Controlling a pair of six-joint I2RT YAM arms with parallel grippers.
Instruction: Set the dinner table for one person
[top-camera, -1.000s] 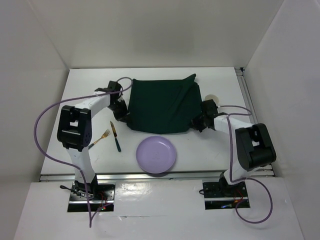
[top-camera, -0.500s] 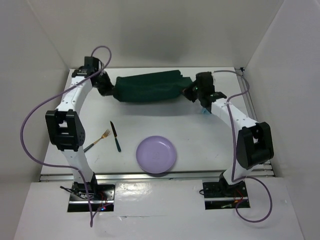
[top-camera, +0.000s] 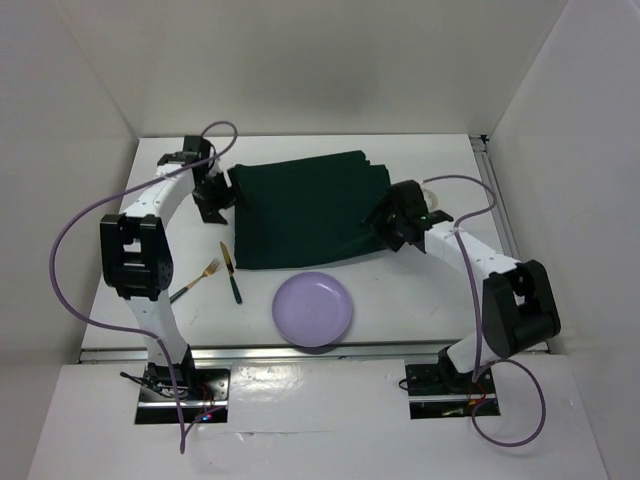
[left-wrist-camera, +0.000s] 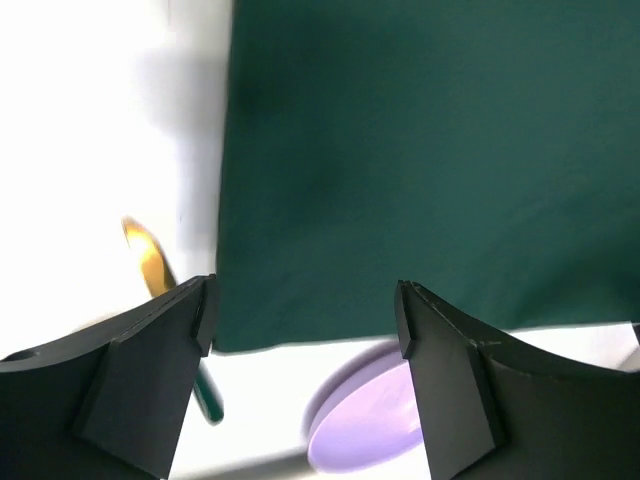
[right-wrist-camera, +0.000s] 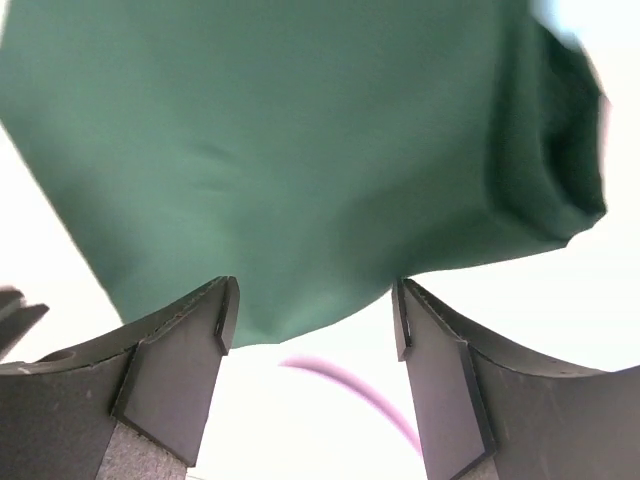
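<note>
The dark green mat (top-camera: 305, 210) lies spread on the white dinner table (top-camera: 420, 290), with a fold along its right edge (right-wrist-camera: 560, 130). My left gripper (top-camera: 215, 195) hovers at the mat's left edge, open and empty; in its wrist view (left-wrist-camera: 305, 310) the mat (left-wrist-camera: 420, 150) fills the area beyond the fingers. My right gripper (top-camera: 390, 220) is over the mat's right edge, also open and empty (right-wrist-camera: 312, 315), above the mat's near edge (right-wrist-camera: 300, 150). A lilac plate (top-camera: 313, 308) sits in front of the mat. A gold fork (top-camera: 200, 280) and a green-handled knife (top-camera: 231, 272) lie to its left.
A small pale cup or bowl (top-camera: 430, 192) stands partly hidden behind the right arm. Metal rails run along the table's right edge (top-camera: 497, 200). White walls enclose the table on three sides. The plate (left-wrist-camera: 370, 420) and knife (left-wrist-camera: 148, 255) also show in the left wrist view.
Both grippers held the mat bunched and carried it toward the back. Now it lies spread flat nearer the plate, and both grippers have let go and opened.
</note>
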